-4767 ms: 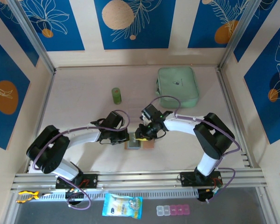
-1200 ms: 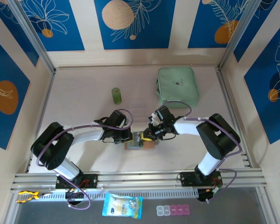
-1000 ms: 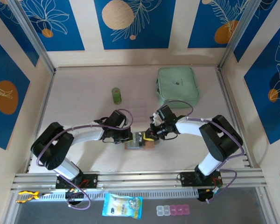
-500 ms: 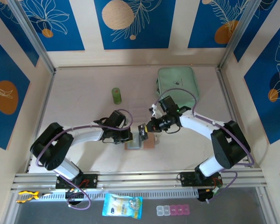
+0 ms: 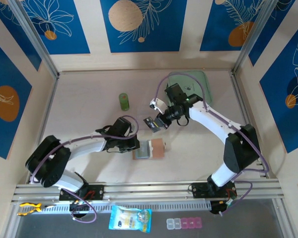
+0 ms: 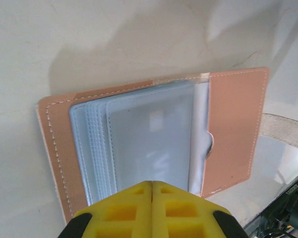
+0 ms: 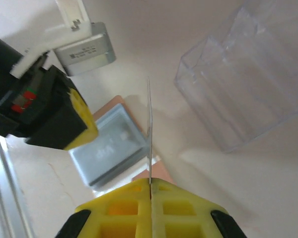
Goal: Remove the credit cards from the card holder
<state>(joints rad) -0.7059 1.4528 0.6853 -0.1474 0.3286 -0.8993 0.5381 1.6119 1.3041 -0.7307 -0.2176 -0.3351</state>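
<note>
The pinkish-tan card holder (image 5: 158, 148) lies open on the table, its grey inner pockets (image 6: 149, 134) facing up. My left gripper (image 5: 134, 145) is shut, and its yellow tips (image 6: 152, 184) hover just above the near edge of the pockets, holding nothing. My right gripper (image 5: 159, 120) hangs above and behind the holder, shut on one dark credit card (image 5: 151, 124). In the right wrist view that card (image 7: 149, 124) stands edge-on between the closed fingers (image 7: 151, 183), clear of the card holder (image 7: 109, 144) below.
A mint-green zip pouch (image 5: 198, 82) lies at the back right, partly under the right arm. A small green cylinder (image 5: 123, 101) stands at the back left. A clear ribbed plastic tray (image 7: 243, 84) sits on the table beyond the held card.
My right gripper has pulled a card out of the holder, lifting it up and back toward the pouch. The left gripper has stayed over the holder.
</note>
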